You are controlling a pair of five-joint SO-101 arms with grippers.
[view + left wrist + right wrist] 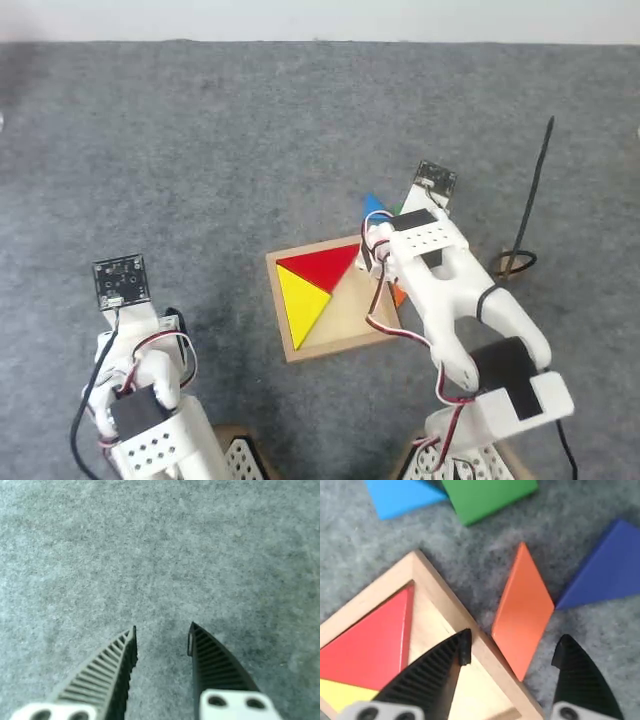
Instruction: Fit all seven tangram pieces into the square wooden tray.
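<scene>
Wood tray (290, 345) first: we find it lying flat on the grey felt (200, 150) near the middle of the table, turned a little out of square with the table edge. Two pieces sit inside it. A red triangle (320, 268) fills the far quarter and a yellow triangle (300, 305) fills the quarter on the left arm's side, the two touching along one edge. The other half of the tray floor is bare wood.

In the right wrist view we note the tray rim (445, 605) with the red triangle (370, 640) and a sliver of the yellow triangle (340, 692) behind it. An orange parallelogram (522, 615) lies on the felt just beside that rim, outside the tray. A dark blue piece (607, 565) lies near it, and a light blue piece (400, 495) and a green piece (485, 495) lie side by side farther off.

The right gripper (515, 647) has its fingers spread wide. One finger is over the tray's rim and the other is over the felt, with the orange parallelogram between them. We cannot tell whether either finger touches anything.

The left gripper (163, 628) is well apart from the tray, fingers parted, over bare felt (160, 540).

A black cable (530, 200) runs across the felt beyond the right arm.
</scene>
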